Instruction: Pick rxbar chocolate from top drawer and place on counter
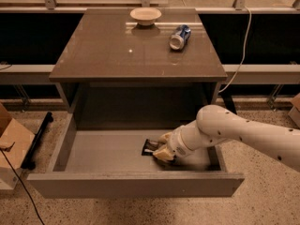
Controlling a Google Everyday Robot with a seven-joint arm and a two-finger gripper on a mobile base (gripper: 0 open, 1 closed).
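Note:
The top drawer (70, 146) is pulled fully out below the counter (117, 50). The rxbar chocolate (150, 147), a small black wrapper with white lettering, is at the middle right of the drawer. My gripper (162, 146) reaches into the drawer from the right. Its tan fingers (164, 154) are closed around the bar's right end. The bar's left end sticks out past the fingers, just above the drawer's floor.
A white bowl (146, 16) stands at the back of the counter. A blue-and-silver soda can (179, 36) lies on its side to the bowl's right. A cardboard box (11, 144) stands on the floor at the left. A white cable (241, 46) hangs at the right.

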